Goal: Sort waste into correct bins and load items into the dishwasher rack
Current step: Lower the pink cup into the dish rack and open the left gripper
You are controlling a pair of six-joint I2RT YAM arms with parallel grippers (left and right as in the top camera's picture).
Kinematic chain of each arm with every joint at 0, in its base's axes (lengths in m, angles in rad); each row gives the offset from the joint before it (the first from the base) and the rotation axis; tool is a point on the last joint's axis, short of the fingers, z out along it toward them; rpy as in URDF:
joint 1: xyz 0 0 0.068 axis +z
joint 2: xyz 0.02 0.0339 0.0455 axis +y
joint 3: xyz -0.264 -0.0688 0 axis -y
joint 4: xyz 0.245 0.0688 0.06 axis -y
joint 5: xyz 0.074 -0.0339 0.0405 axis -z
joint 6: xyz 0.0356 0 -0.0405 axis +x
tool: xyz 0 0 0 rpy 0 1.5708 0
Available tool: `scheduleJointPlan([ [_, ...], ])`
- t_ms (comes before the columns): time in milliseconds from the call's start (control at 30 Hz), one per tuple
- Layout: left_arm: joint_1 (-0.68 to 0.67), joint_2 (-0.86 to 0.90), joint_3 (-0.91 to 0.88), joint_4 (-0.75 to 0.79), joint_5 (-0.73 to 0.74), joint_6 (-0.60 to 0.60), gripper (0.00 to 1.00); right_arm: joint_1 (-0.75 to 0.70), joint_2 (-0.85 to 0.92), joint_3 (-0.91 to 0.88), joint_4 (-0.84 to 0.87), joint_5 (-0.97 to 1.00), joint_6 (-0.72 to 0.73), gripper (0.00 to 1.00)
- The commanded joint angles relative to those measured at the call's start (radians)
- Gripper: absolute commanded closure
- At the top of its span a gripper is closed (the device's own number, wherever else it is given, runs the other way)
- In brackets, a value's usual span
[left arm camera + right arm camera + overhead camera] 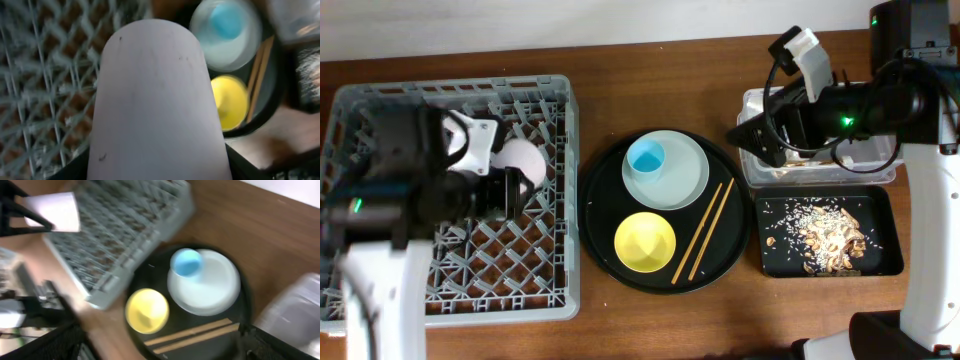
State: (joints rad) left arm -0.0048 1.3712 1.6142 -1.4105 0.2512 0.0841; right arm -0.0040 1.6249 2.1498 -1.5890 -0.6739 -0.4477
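Observation:
My left gripper [512,185] is over the grey dishwasher rack [380,105] and is shut on the pink cup [520,160], which fills the left wrist view [157,100]. The pale plate [685,180] holds the light-blue cup [647,157]. The yellow bowl [645,243] and the chopsticks [705,230] lie beside it. My right gripper [748,135] is open and empty over the clear tub [875,160]. The black bin tray [880,205] holds tan food scraps [820,235]. The right wrist view shows the plate [210,292], blue cup [186,262], bowl [146,311] and chopsticks [195,335]. Tissue and wrapper are hidden.
The plate, bowl and chopsticks all sit on a big round black tray [600,200] between the rack and the bins. The right arm covers much of the clear tub. Bare wooden table [650,320] runs along the front edge.

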Motion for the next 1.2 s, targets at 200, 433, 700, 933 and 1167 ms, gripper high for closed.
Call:
scheduleJointPlan([
  [200, 0.005, 0.3, 0.006, -0.151, -0.076, -0.017, 0.62, -0.003, 0.005, -0.003, 0.0, 0.197, 0.004, 0.01],
  [433, 0.005, 0.331, -0.052, -0.116, -0.076, -0.017, 0.62, -0.003, 0.005, -0.003, 0.0, 0.197, 0.004, 0.01],
  [700, 0.005, 0.331, -0.193, -0.014, -0.076, -0.032, 0.6, -0.003, 0.005, -0.003, 0.0, 0.197, 0.005, 0.01],
  [933, 0.005, 0.328, -0.191, -0.01, -0.076, -0.032, 0.14, -0.003, 0.005, -0.003, 0.0, 0.197, 0.005, 0.01],
  [1167, 0.005, 0.326, -0.11, -0.031, -0.076, -0.057, 0.01, -0.003, 0.005, -0.003, 0.0, 0.197, 0.004, 0.01],
])
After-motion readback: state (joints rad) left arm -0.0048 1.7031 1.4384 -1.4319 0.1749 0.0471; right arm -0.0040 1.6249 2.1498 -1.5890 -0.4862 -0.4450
